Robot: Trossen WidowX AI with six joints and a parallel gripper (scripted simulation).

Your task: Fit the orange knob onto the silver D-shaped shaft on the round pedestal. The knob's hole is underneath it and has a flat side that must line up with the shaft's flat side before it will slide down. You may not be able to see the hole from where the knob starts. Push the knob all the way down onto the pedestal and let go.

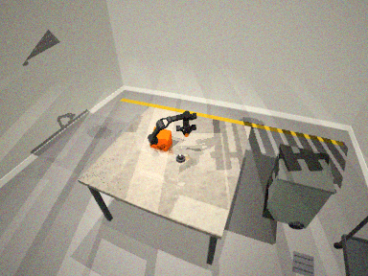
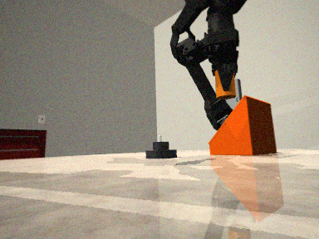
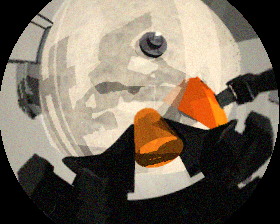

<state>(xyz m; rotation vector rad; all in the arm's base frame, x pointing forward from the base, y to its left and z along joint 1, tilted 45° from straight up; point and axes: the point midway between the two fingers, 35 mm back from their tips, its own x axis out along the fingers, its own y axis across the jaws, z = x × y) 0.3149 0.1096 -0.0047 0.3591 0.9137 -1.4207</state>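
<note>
My gripper [image 2: 225, 83] [image 3: 148, 124] is shut on the orange knob [image 2: 225, 85] [image 3: 155, 140] and holds it in the air, well above the table. The knob is a tapered orange cylinder, its lower end showing below the fingers. The round dark pedestal [image 2: 161, 151] [image 1: 180, 159] [image 3: 153, 43] with the short silver shaft [image 2: 159, 138] stands on the table, to the left of the gripper in the exterior view and ahead of it in the wrist view. The knob's hole is hidden.
A big orange wedge-shaped block [image 2: 245, 129] [image 1: 162, 139] [image 3: 200, 102] stands on the table at the arm's base, close under and right of the held knob. The table [image 1: 144, 182] has edges all round. A grey box [image 1: 299, 187] stands on the floor to the right.
</note>
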